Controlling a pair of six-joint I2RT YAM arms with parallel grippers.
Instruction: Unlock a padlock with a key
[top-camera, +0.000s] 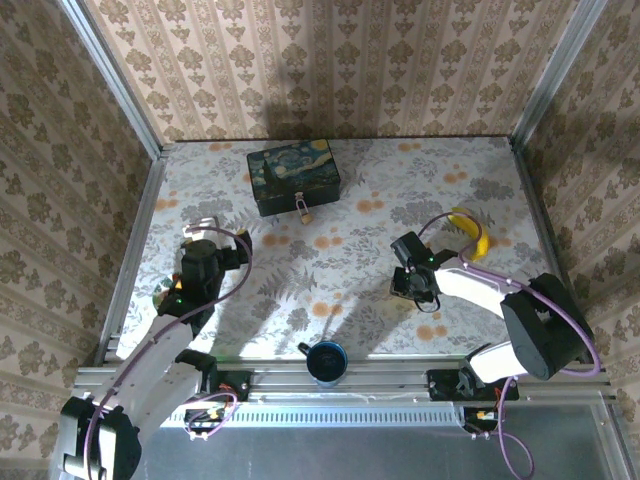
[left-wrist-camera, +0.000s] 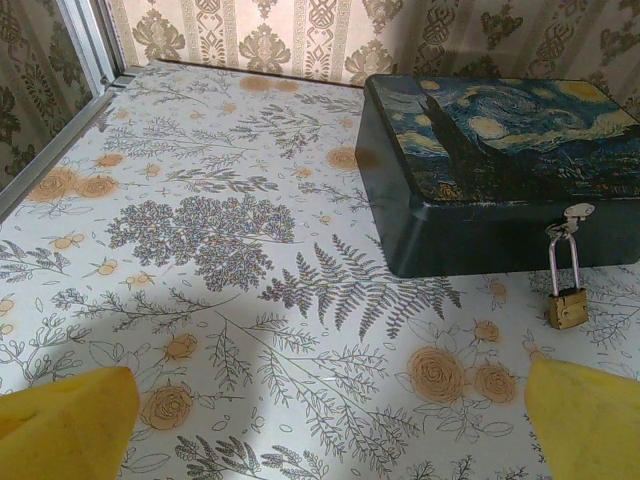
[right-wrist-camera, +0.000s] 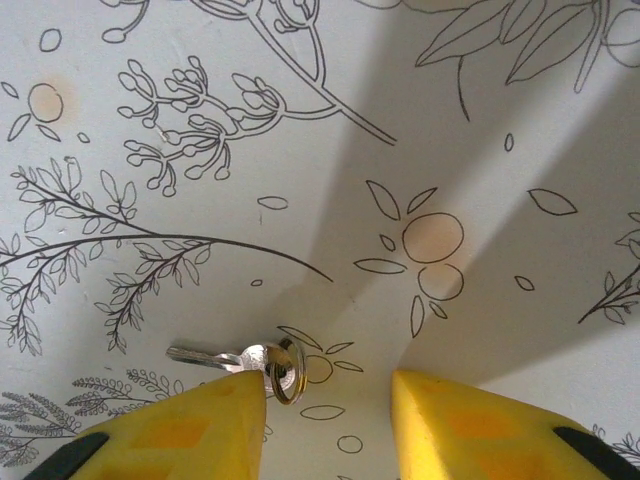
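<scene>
A small brass padlock (left-wrist-camera: 567, 305) with a thin silver shackle hangs from the clasp at the front of the dark blue painted box (left-wrist-camera: 500, 150). From above, the padlock (top-camera: 304, 210) sits at the front of the box (top-camera: 293, 175) at the back of the table. My left gripper (left-wrist-camera: 330, 430) is open, facing the box from the near left, with bare cloth between its yellow fingertips (left-wrist-camera: 70, 425). A silver key (right-wrist-camera: 215, 357) on a ring (right-wrist-camera: 285, 370) lies flat on the cloth. My right gripper (right-wrist-camera: 330, 400) is down over it, jaws apart, with the ring against its left finger (right-wrist-camera: 200, 430).
A dark blue mug (top-camera: 326, 360) stands at the near edge between the arm bases. A yellow curved object (top-camera: 475, 232) lies right of the right gripper (top-camera: 415, 285). Aluminium rails (top-camera: 130, 240) and papered walls bound the floral table.
</scene>
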